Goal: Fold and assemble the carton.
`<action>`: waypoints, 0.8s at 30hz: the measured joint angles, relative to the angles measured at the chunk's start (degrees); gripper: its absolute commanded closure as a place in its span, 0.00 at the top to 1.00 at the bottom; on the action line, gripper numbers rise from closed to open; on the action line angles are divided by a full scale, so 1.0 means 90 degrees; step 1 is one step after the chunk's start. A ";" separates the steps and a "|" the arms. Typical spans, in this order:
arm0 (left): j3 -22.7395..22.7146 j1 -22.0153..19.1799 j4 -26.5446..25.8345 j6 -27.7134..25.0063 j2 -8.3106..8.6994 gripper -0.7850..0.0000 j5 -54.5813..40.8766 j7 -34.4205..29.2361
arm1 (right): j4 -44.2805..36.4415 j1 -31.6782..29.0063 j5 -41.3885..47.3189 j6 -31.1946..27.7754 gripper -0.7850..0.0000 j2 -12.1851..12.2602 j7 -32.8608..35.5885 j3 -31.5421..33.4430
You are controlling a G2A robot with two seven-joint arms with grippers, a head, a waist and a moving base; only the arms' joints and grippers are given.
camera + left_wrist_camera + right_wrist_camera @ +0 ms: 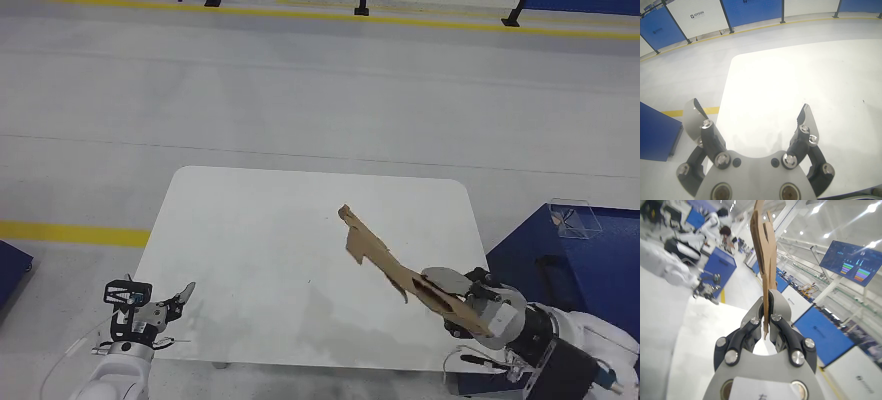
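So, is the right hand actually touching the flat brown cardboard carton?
Touching. The right wrist view shows the right hand clamped on an edge of the flat brown cardboard carton, one finger against each face.

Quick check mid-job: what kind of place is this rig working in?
Likely a large factory hall or robot workshop: yellow floor lines, blue and white partition panels, a chart screen hung under high ceiling lights.
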 measured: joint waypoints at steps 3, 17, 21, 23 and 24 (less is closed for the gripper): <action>0.0000 0.0000 0.0000 0.0000 0.0000 1.00 0.0000 0.0000 | 0.0366 0.0129 0.2398 -0.0257 0.00 0.0173 0.1213 -0.0250; 0.0000 0.0000 0.0000 0.0000 0.0000 1.00 0.0000 0.0000 | 0.2315 0.1173 1.1878 0.1784 0.00 0.0927 0.8691 -0.2427; 0.0000 0.0000 0.0000 0.0000 0.0000 1.00 0.0000 0.0000 | 0.2802 0.1233 1.2803 0.2066 0.00 0.0879 0.9224 -0.2888; 0.0000 0.0000 0.0000 0.0000 0.0000 1.00 0.0000 0.0000 | 0.2915 0.1321 1.2772 0.1982 0.00 0.0869 0.9213 -0.2890; 0.0000 0.0000 0.0000 0.0000 0.0000 1.00 0.0000 0.0000 | 0.2917 0.1327 1.2744 0.1954 0.00 0.0869 0.9206 -0.2883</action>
